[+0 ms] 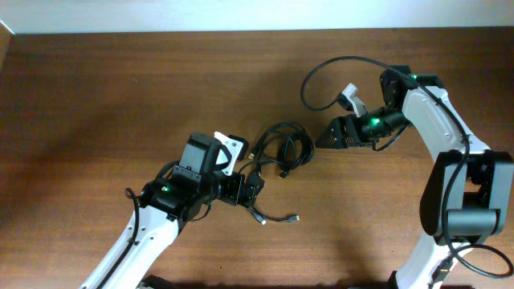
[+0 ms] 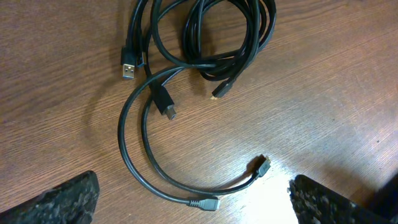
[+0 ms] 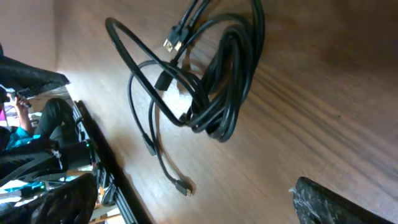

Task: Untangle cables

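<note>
A tangle of black cables (image 1: pixel 283 151) lies at the table's middle, several plugs sticking out. It shows in the left wrist view (image 2: pixel 205 37) and the right wrist view (image 3: pixel 217 81). Two loose ends curve down to plugs (image 2: pixel 205 203) (image 2: pixel 261 166). My left gripper (image 1: pixel 255 191) is open and empty just left of and below the tangle, its fingers either side of those loose ends (image 2: pixel 193 202). My right gripper (image 1: pixel 320 140) is open and empty, just right of the tangle, apart from it.
A white block (image 1: pixel 230 150) sits on the left arm's wrist. The right arm's own black cable (image 1: pixel 321 72) loops above the table at the back right. Bare wooden table (image 1: pixel 96 96) lies all around.
</note>
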